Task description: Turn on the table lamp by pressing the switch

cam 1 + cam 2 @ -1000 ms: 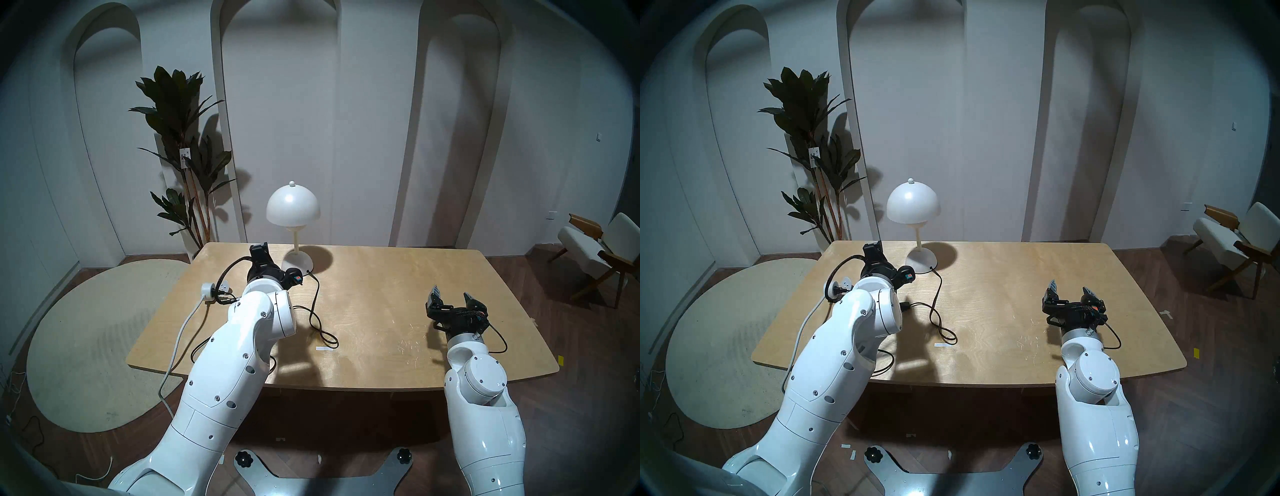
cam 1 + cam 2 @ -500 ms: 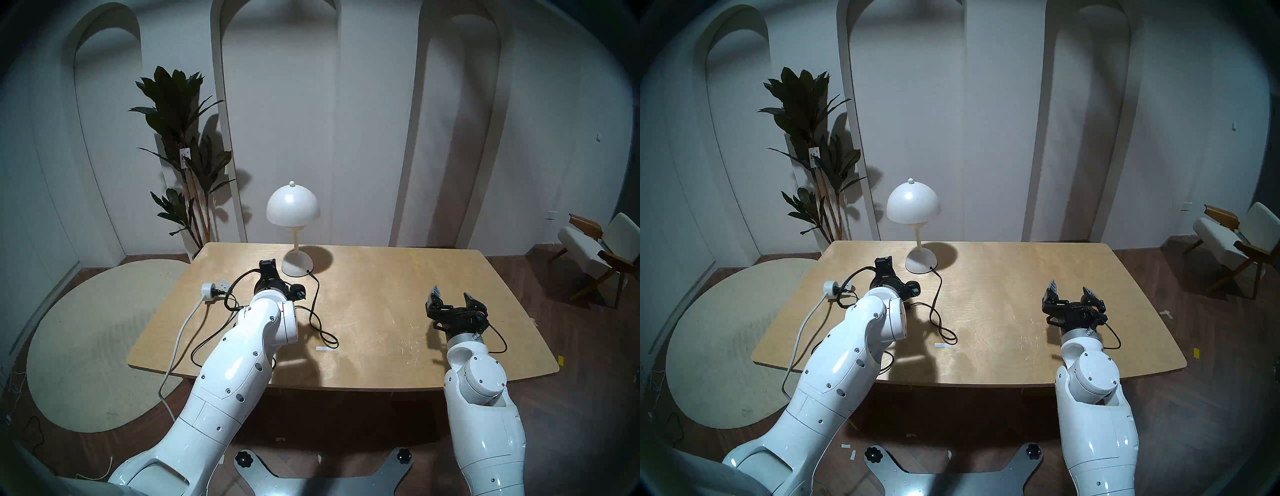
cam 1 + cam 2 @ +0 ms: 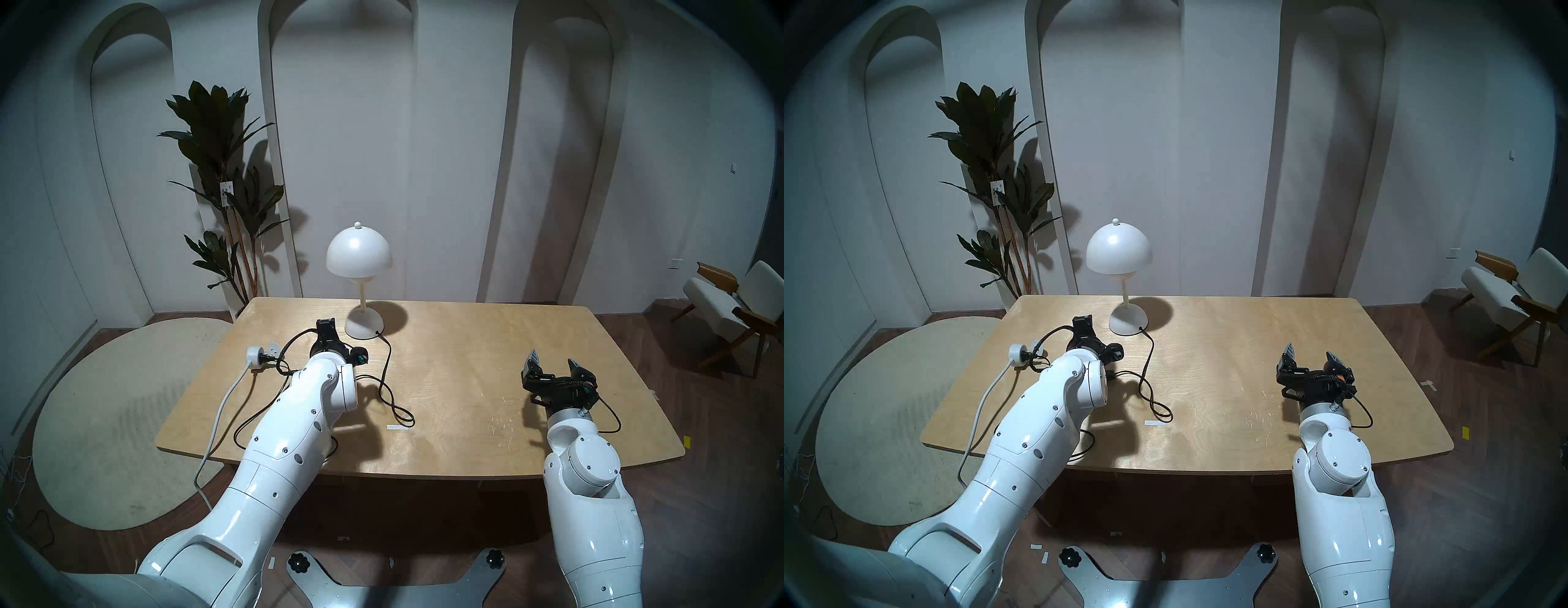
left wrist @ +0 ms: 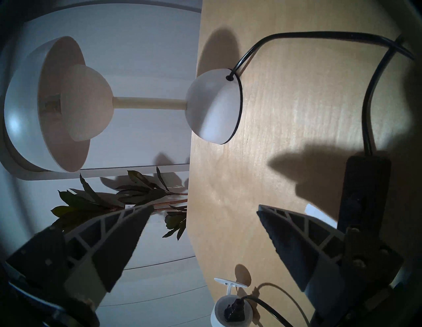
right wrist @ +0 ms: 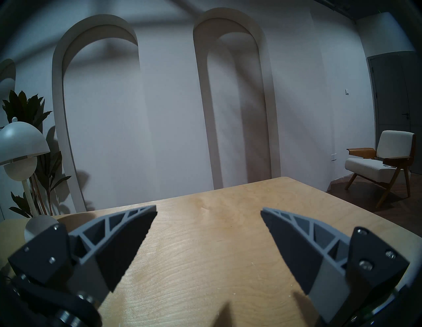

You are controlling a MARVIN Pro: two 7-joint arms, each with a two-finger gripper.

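Note:
The white mushroom-shaped table lamp (image 3: 359, 254) stands unlit at the table's far edge; it also shows in the right head view (image 3: 1119, 250), on its side in the left wrist view (image 4: 57, 102), and in the right wrist view (image 5: 20, 141). Its thin black cord (image 3: 388, 361) loops over the table. The flat black switch (image 4: 365, 189) lies on the table beside and partly behind one finger of my left gripper (image 4: 205, 207); a sliver shows past my left wrist (image 3: 1110, 374). My left gripper (image 3: 326, 326) is open, turned on its side, low over the table left of the lamp's base. My right gripper (image 3: 553, 365) is open and empty over the table's right part.
A white round socket adapter (image 3: 256, 354) with a black plug lies at the table's left edge (image 4: 230, 312), its white cable hanging to the floor. A strip of white tape (image 3: 399, 428) lies near the cord loop. A plant (image 3: 220, 170), a rug and a chair (image 3: 729, 305) stand off the table.
My left gripper has come down and back toward me from beside the lamp's base, most of it in the first half second. The right arm has not moved.

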